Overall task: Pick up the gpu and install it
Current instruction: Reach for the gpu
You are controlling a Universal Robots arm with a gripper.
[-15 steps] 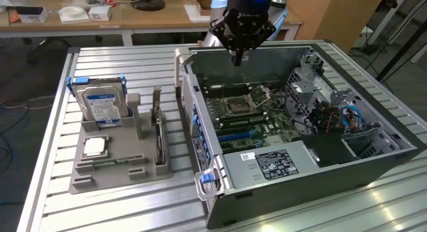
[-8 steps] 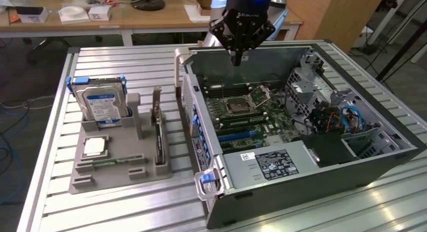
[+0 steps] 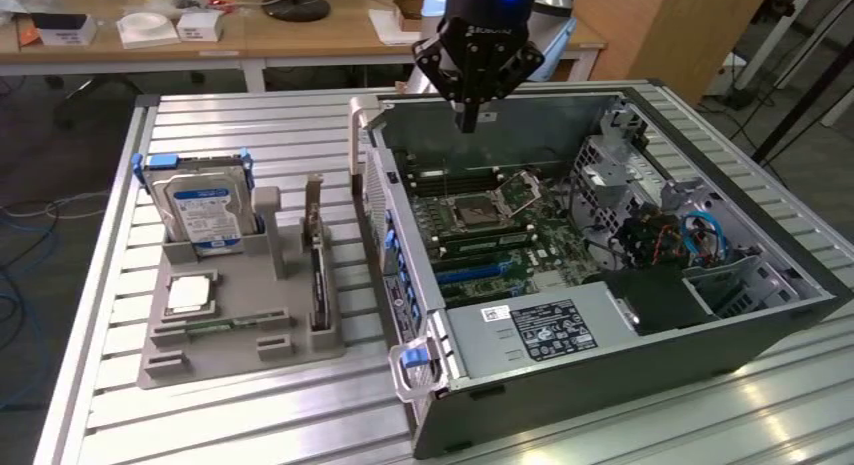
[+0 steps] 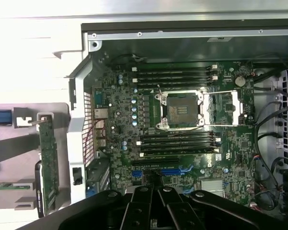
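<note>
The gripper's [image 4: 158, 184] black fingers, pressed together and holding nothing, hang over the motherboard [image 4: 182, 143] of an open case [image 3: 561, 385], their tips above a blue slot [image 4: 144, 173]. From the wrist, the board lies spread out: a bare socket [image 4: 181, 111] with its latch frame swung aside, and rows of dark memory slots on two sides of it. At the edge of that view the gpu [image 4: 49, 158] appears as a thin green strip outside the case wall.

The exterior view sets the scene wider. The case lies on its side on a slatted metal table [image 3: 240, 425], with the arm poised over its far end. The gpu stands on edge in a grey tray [image 3: 227, 355] just beside the case, on the exterior view's left, well apart from the gripper. A hard drive [image 3: 203, 213] with a blue-and-white label stands upright at the tray's far end. Inside the case, a labelled power supply [image 3: 534, 330] fills the near corner, and blue cables [image 3: 701, 235] loop at the exterior view's right.
</note>
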